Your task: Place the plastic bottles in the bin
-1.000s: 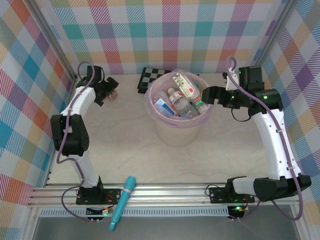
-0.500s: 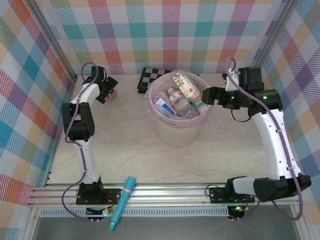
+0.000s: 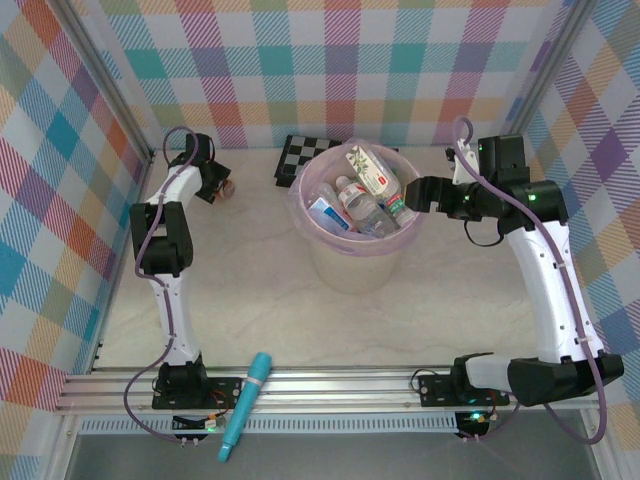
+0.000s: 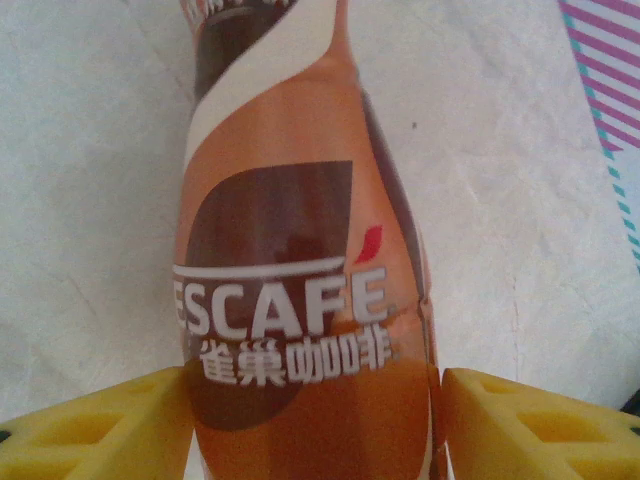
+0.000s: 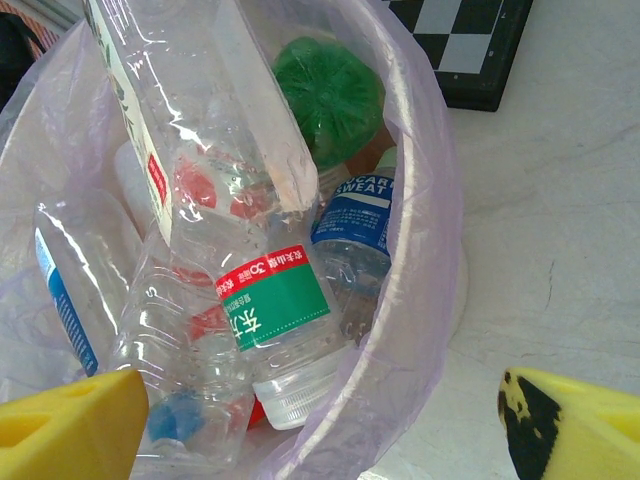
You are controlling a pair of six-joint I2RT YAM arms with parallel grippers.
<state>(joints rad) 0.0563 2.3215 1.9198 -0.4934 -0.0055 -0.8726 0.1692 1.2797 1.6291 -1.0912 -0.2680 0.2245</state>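
A brown coffee-labelled plastic bottle (image 4: 300,300) lies on the table in the back-left corner, small in the top view as the bottle (image 3: 229,187). My left gripper (image 3: 213,183) is closing on its lower body, a yellow finger (image 4: 100,430) at each flank. The pale-pink bin (image 3: 345,255) stands mid-table and holds several bottles: a clear one with a green-and-red label (image 5: 265,300), a blue-labelled one (image 5: 350,215) and a green one (image 5: 330,95). My right gripper (image 3: 412,195) hovers open over the bin's right rim (image 5: 425,230); between its fingers, the gripper (image 5: 320,430) holds nothing.
A black-and-white checkerboard (image 3: 298,155) lies behind the bin, seen again as the checkerboard (image 5: 465,40). A teal pen-like tube (image 3: 247,400) rests across the front rail. Checked walls close in the left, back and right sides.
The left arm straightened and reached down in the back-left corner and its jaws closed in on the brown bottle. The right arm and the bin stayed put.
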